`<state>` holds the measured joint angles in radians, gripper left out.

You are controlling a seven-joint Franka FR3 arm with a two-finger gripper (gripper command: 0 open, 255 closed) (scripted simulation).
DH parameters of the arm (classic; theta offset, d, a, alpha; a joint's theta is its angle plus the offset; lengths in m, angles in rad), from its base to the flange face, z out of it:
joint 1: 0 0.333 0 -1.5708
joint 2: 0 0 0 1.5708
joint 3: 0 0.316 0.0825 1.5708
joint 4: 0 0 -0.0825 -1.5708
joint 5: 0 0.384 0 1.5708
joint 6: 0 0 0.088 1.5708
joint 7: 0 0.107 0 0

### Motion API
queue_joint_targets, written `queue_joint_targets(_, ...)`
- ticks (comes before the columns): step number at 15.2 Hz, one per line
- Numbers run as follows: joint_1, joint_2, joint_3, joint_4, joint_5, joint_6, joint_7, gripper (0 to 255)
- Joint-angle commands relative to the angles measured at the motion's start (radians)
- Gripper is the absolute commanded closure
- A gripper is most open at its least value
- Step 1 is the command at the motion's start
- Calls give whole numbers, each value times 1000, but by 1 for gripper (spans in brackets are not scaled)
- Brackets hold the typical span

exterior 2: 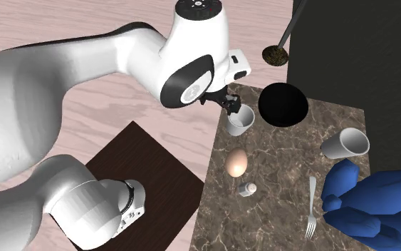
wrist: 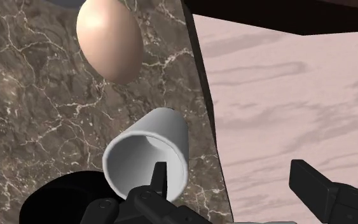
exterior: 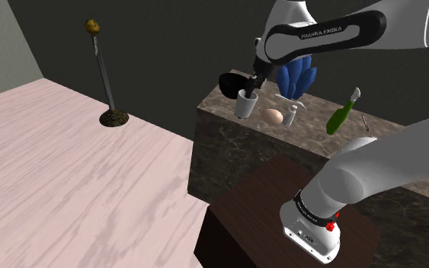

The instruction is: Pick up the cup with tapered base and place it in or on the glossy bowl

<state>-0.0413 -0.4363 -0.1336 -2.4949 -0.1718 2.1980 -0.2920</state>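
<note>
**A:** Starting at the second exterior view's left, what is there?

**B:** The smooth white arm [exterior 2: 85,78] bends over the stand [exterior 2: 145,171], a box of dark wood grain on a pale pink plank floor [exterior 2: 63,18].

**A:** And next to the right?

**B:** The gripper [exterior 2: 231,105] hangs over the cup [exterior 2: 239,120]. The cup is plain greyish white with a round mouth and walls that narrow toward the base.

**A:** Which way does the cup point?

**B:** It stands upright with its long axis vertical, mouth up toward the gripper and narrow base down. It sits on the counter [exterior 2: 277,185], a dark brown slab with white marble veins, close to the edge on the stand's side.

**A:** Is the cup held?

**B:** No. In the wrist view the jaws stand wide apart. One finger is at the cup's rim and the other is well clear of its wall, out over the floor, so nothing is clasped.

**A:** What lies further right?

**B:** A smooth tan egg [exterior 2: 236,162] and a small pale shaker [exterior 2: 247,188] lie nearer the camera than the cup. The black bowl [exterior 2: 283,104], round and flat black, sits just beside the cup with a narrow gap between them. Past it come a grey fork [exterior 2: 311,207], a second cup [exterior 2: 345,143] and a blue faceted object [exterior 2: 370,203].
</note>
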Motion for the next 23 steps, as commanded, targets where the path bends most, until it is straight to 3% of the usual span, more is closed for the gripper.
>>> queue_joint_targets(1, 0, 72, -26, 2, 5, 91, -29, 0)
queue_joint_targets(5, 8, 210, -67, 38, 41, 224, -90, 0)
queue_joint_targets(12, 8, 291, -76, 17, 51, 326, -99, 0)
queue_joint_targets(20, 8, 298, -76, 16, 52, 334, -100, 0)
queue_joint_targets(21, 8, 298, -76, 16, 52, 334, -100, 255)
queue_joint_targets(23, 8, 298, -76, 16, 52, 334, -100, 255)
